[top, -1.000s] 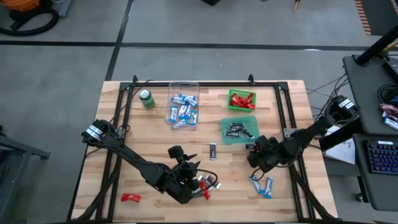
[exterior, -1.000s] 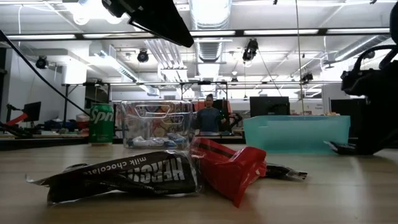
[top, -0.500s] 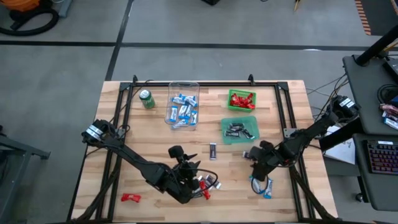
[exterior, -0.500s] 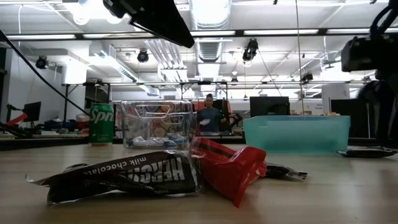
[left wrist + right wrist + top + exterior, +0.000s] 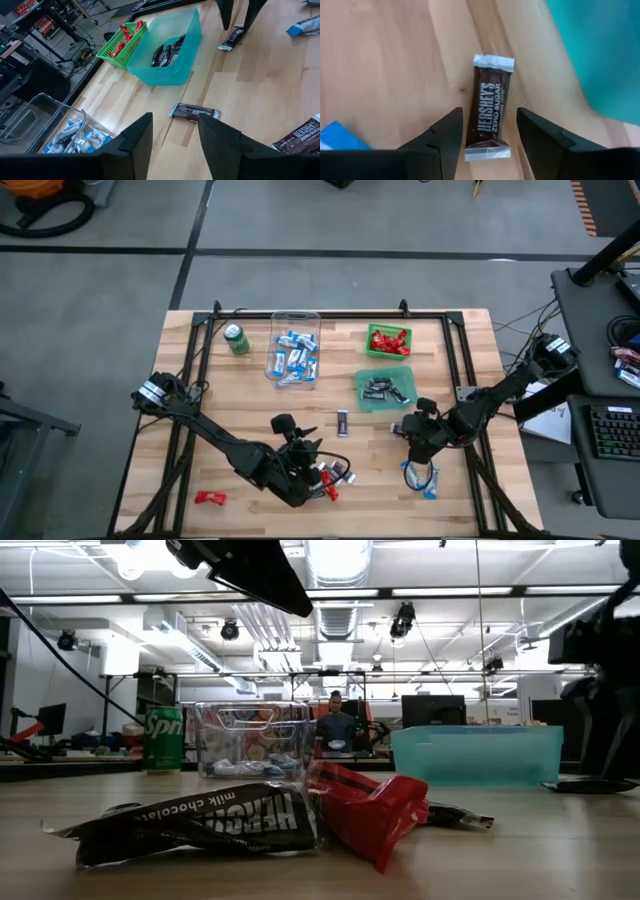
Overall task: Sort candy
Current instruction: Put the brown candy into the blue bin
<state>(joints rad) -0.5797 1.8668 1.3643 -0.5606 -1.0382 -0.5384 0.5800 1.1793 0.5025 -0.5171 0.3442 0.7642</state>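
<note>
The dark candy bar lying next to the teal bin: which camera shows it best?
The right wrist view: the dark candy bar fills it, label readable. The high view shows a speck, the left wrist view a small bar, the low view a sliver.

The right gripper (image 5: pixel 487 135) points down at the table, fingers spread apart. The left gripper (image 5: pixel 172 140) waits well above the table, fingers parted.

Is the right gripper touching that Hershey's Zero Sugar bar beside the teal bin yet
Apart. In the right wrist view, bare wood shows between each finger of the open right gripper and the Hershey's bar.
</note>
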